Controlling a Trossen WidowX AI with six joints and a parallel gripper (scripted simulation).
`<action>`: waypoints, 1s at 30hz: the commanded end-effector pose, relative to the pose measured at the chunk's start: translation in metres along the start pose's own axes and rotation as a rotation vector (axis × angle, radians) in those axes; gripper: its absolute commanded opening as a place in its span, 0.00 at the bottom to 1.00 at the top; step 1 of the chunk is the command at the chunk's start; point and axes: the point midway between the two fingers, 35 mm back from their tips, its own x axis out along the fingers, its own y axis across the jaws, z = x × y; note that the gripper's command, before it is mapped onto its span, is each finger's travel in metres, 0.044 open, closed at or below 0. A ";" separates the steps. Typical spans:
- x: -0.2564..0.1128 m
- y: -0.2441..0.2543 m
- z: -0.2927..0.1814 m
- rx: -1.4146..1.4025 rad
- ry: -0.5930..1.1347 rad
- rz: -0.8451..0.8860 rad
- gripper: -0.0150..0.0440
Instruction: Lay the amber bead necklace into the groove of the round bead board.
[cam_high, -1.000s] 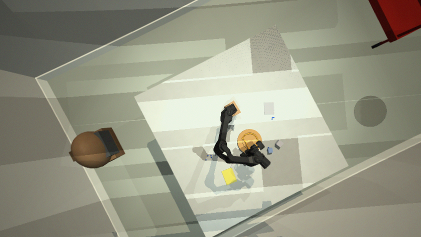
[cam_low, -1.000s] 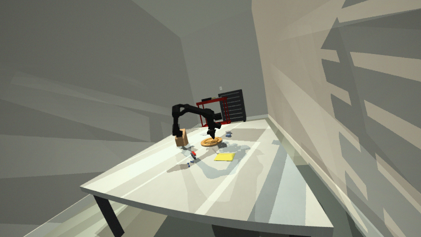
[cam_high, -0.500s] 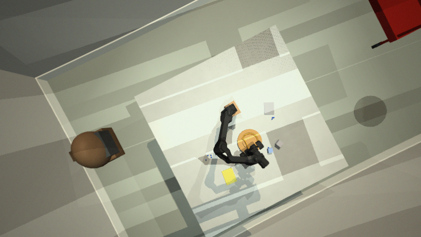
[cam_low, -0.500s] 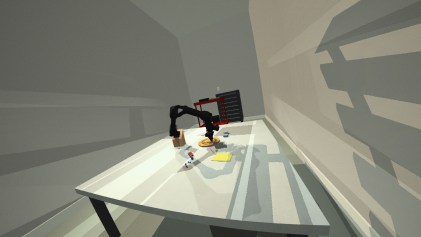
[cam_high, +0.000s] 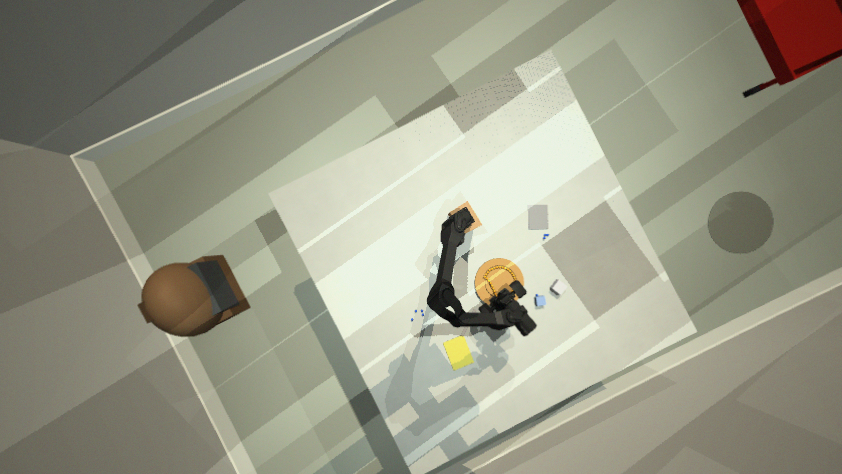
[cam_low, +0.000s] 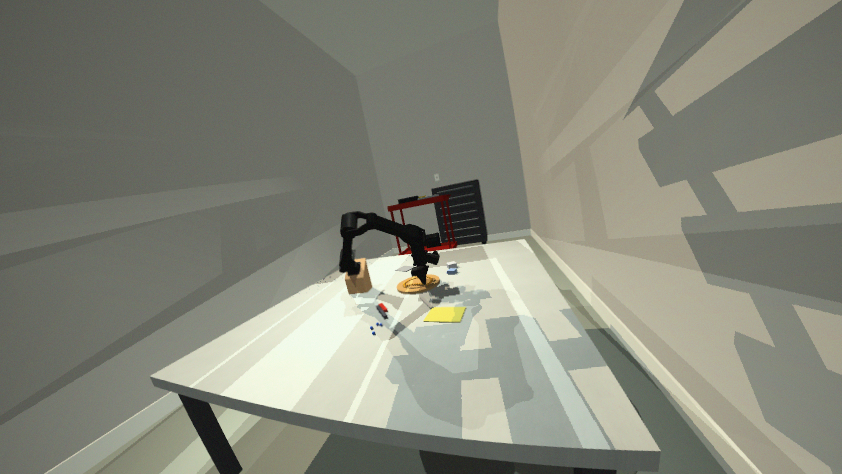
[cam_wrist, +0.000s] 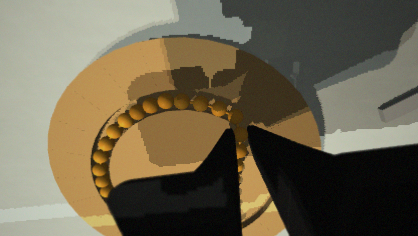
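Note:
The round orange-brown bead board (cam_high: 479, 281) (cam_low: 401, 288) (cam_wrist: 70, 135) lies flat on the table. The amber bead necklace (cam_high: 499, 266) (cam_wrist: 165, 101) lies on it. In the wrist view its left beads sit along the dark ring groove, and its right stretch runs inside the groove, which shows bare at lower right. My black gripper (cam_high: 500, 296) (cam_low: 423, 281) (cam_wrist: 240, 129) is low over the right part of the board, its fingertips close together on either side of a bead of that stretch. It looks shut on the necklace. The fingers hide the lower beads.
A yellow pad (cam_high: 458, 353) (cam_low: 446, 314) lies near the board. A blue block (cam_high: 539, 300) (cam_low: 451, 271) and a pale block (cam_high: 558, 287) stand on its other side. A wooden block (cam_high: 473, 219) (cam_low: 358, 279) is at the arm's base. A red item (cam_low: 382, 307) and small blue bits (cam_low: 373, 329) lie nearby.

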 end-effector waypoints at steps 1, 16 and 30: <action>-0.001 0.000 0.000 0.001 -0.001 0.000 0.25; -0.001 0.000 0.000 0.001 -0.001 0.000 0.25; -0.006 0.000 0.000 -0.004 -0.001 -0.005 0.25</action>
